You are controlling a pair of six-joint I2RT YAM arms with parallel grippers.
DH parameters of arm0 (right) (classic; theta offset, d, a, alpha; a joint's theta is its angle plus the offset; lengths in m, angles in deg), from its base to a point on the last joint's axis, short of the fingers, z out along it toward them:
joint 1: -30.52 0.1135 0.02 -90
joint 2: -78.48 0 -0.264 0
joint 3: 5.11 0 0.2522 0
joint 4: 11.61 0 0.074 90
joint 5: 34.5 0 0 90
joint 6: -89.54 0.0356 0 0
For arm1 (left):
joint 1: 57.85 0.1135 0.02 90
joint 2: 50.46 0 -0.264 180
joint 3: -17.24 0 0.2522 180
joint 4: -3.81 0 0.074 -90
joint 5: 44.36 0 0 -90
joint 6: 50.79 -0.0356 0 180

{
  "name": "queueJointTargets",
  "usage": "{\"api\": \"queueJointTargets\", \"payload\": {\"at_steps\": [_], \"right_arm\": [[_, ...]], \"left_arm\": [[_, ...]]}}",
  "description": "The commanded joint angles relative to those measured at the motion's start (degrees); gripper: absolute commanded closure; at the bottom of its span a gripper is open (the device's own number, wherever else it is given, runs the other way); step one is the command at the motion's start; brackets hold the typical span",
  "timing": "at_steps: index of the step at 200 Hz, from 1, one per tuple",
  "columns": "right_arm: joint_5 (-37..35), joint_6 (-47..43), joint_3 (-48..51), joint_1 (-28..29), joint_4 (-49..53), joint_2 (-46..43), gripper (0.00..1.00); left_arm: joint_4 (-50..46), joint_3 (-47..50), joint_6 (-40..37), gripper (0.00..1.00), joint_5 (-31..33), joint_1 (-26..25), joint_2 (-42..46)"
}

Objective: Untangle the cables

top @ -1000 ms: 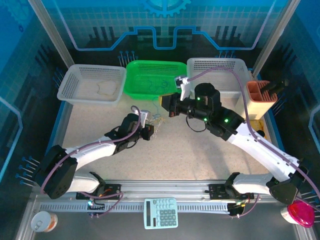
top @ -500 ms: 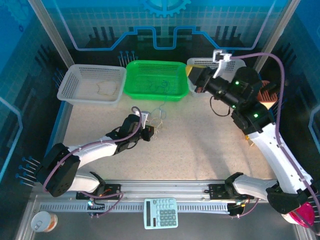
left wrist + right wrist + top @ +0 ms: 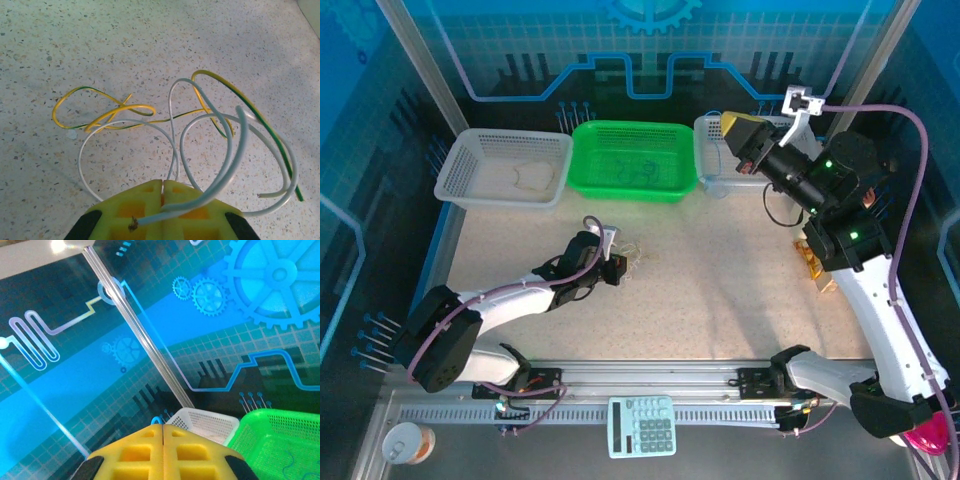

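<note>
The cables (image 3: 636,256) lie as a small curly bundle on the speckled table, just right of my left gripper (image 3: 618,266). In the left wrist view, white loops (image 3: 200,130) cross yellow-green ones (image 3: 105,112) on the tabletop. My left gripper (image 3: 164,182) is shut, with a white strand pinched in its seam and another pale strand draped over its yellow fingers. Darker cables (image 3: 630,172) rest inside the green basket (image 3: 582,182). My right gripper (image 3: 731,127) is raised over the right white basket (image 3: 706,150). Seen from the right wrist, the right gripper (image 3: 163,426) is shut, with a blue cable loop visible at the fingertips.
A white basket (image 3: 455,185) at the back left holds a pale cable (image 3: 530,177). An orange holder (image 3: 812,256) stands by the right arm. A calculator (image 3: 642,425), a can (image 3: 405,442) and a pink cup (image 3: 925,432) sit at the near edge. Glass walls enclose the table.
The right arm swung from the table's middle by the green basket up and to the right, over the right white basket. The left arm held still; the bundle settled closer to it.
</note>
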Motion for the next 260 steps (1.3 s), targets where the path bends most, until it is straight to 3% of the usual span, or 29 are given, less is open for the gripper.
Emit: {"api": "queueJointTargets", "payload": {"at_steps": [1,49,134,158,213,260], "right_arm": [[1.6,1.7,2.9,-0.6,-1.8,-0.7,1.00],[1.8,2.3,5.4,-0.3,-2.5,-0.9,1.00],[0.2,-0.3,1.8,1.8,-0.8,3.6,1.00],[-0.2,-1.4,-1.0,2.5,-0.1,6.8,1.00],[-2.2,-3.1,-9.0,3.8,-0.4,17.5,1.00],[-2.2,-3.9,-21.4,3.8,-1.7,31.1,1.00]], "left_arm": [[-0.1,0.6,1.3,0.91,-1.2,-0.3,1.5],[-3.1,0.5,2.2,0.50,-2.5,-0.3,6.3],[-7.5,0.0,4.6,0.22,-2.1,-0.3,14.3],[-9.3,-0.5,6.0,0.01,-0.8,-0.3,17.0],[-13.3,-0.7,7.2,0.01,3.5,-0.2,25.0],[-21.3,-1.5,10.2,0.01,12.7,-0.2,32.2]]}}
